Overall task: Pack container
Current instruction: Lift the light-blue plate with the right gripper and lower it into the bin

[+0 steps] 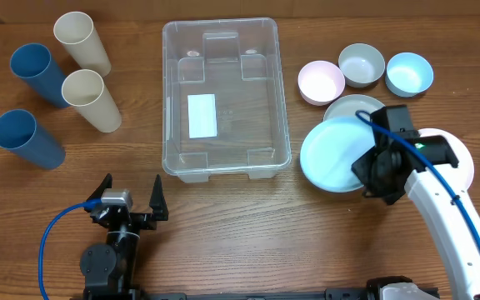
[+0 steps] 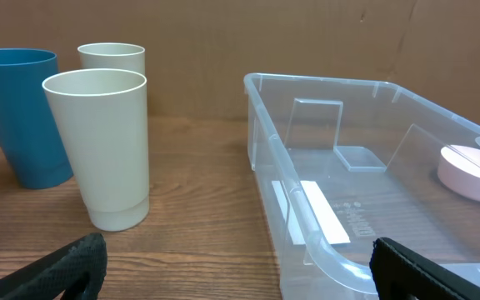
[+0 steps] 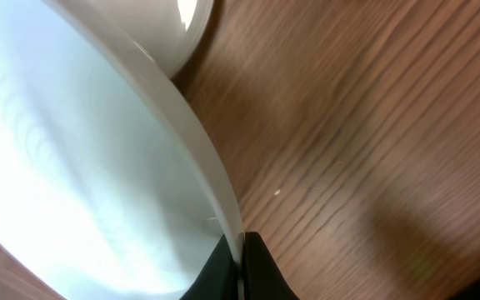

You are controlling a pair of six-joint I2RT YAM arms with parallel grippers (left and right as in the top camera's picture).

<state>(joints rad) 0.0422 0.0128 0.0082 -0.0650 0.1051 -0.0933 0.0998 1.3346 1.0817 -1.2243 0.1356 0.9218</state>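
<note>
– Overhead view: anything packed yet?
– No. Left of the container (image 1: 240, 125), four cups (image 1: 90, 98) stand unpacked. The left gripper (image 1: 132, 185), in front of it, gapes empty. The container holds nothing. Right of it, the right gripper (image 1: 367, 169) pinches a pale blue plate (image 1: 332, 154) by its rim, with three bowls (image 1: 362, 64) unpacked beyond.

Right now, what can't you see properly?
Overhead: right tool hidden under its own arm.
Overhead: pale plate partly covered by that arm.
Right wrist: light blue plate blurred, cut off by edges.
Left wrist: pink bowl cut off by right edge.
</note>
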